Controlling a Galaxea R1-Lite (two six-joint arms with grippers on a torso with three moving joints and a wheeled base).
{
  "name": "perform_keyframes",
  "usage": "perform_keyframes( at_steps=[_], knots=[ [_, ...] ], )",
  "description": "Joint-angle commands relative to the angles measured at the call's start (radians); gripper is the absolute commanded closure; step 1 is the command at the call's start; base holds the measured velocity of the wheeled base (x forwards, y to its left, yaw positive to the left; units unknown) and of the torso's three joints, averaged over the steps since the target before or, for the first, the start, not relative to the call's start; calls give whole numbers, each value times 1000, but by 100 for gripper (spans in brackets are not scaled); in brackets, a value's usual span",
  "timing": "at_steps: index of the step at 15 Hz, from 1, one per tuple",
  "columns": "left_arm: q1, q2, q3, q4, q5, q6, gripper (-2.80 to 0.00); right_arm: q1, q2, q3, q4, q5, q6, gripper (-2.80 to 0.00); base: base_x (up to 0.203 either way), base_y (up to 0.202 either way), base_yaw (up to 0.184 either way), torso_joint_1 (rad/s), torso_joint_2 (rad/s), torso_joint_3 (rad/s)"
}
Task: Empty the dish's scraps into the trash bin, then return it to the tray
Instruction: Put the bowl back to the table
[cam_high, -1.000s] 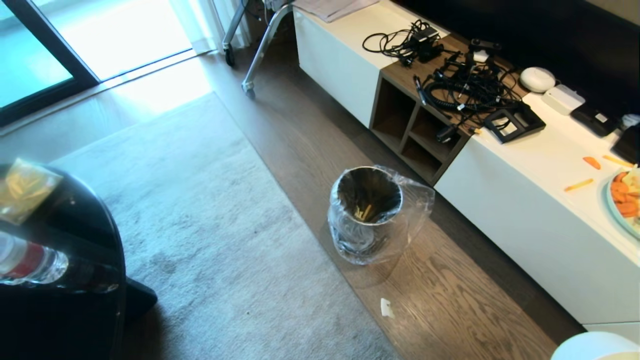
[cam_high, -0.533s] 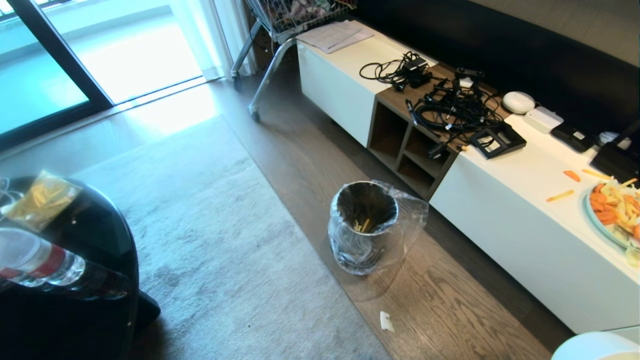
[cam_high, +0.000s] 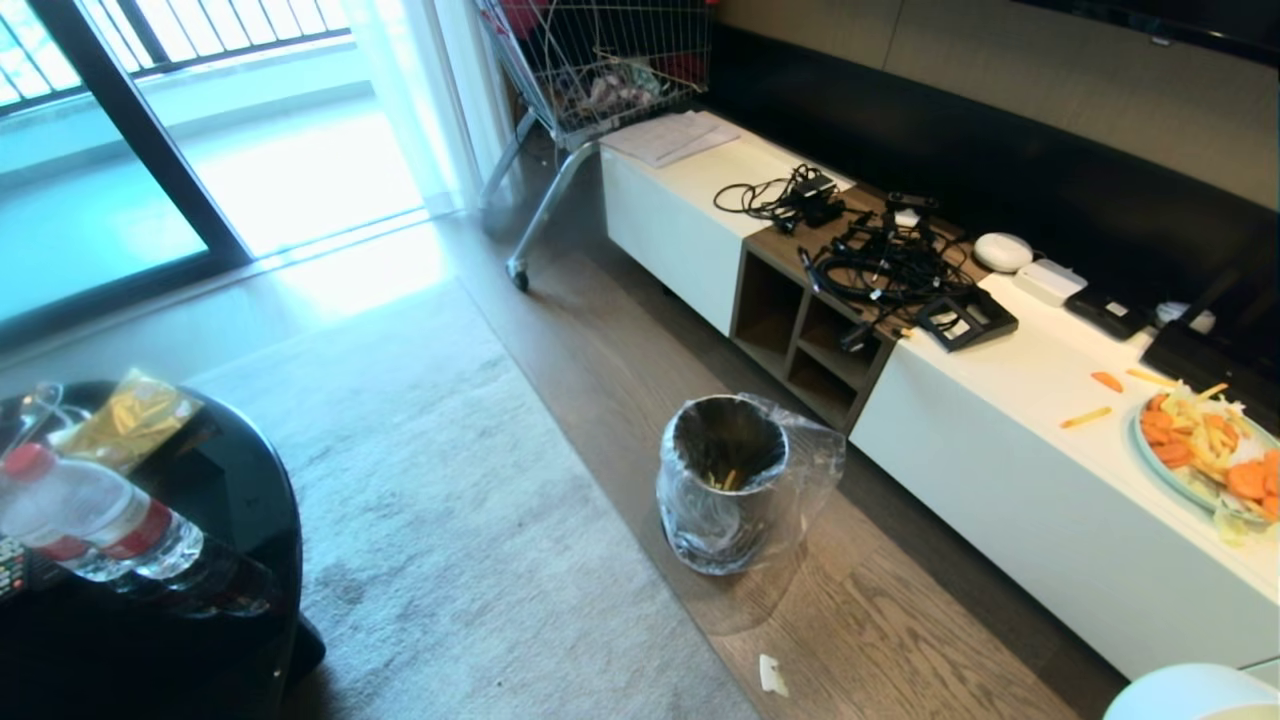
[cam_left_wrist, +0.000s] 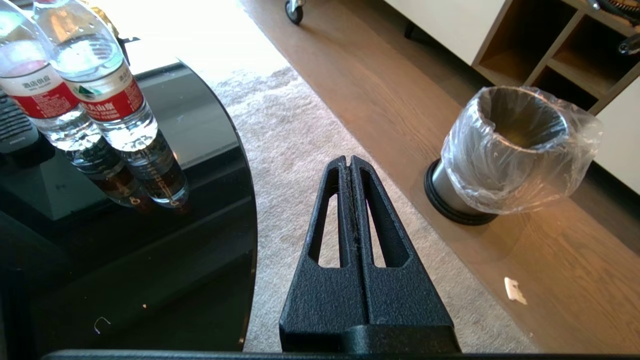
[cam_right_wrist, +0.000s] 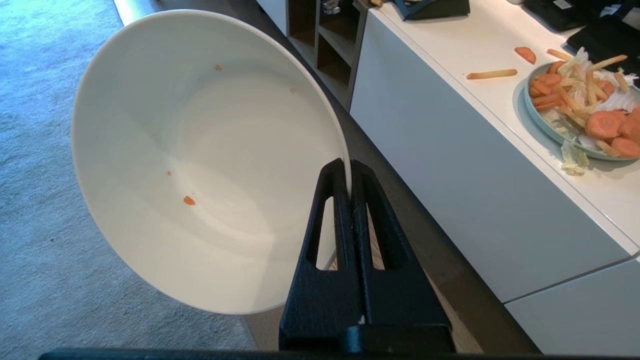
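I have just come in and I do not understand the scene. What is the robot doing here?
The right tool is shut on the rim of a white dish, which is tilted on its side and nearly empty, with only a few orange crumbs left. The trash bin stands on the wooden floor beside the low white cabinet, with some yellow sticks inside. The left tool is shut and holds nothing, above the carpet. The tray is not in view, so the dish has not yet been returned.

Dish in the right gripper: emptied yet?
Nearly empty: the dish, pinched at its rim by the right gripper, holds only tiny orange crumbs.
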Motion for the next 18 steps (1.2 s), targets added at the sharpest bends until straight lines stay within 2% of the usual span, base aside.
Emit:
perform_keyframes(
  at_steps=[1,11,18],
  knots=[
    [0,0,0,-1,0,-2,0,0,2,0,-1,1,-1,0,0,0,0,2,5,198],
    [0,0,0,-1,0,-2,0,0,2,0,-1,1,-1,0,0,0,0,3,3,194],
    [0,0,0,-1,0,0,0,0,2,0,-1,1,-1,0,0,0,0,0,0,14]
  ],
)
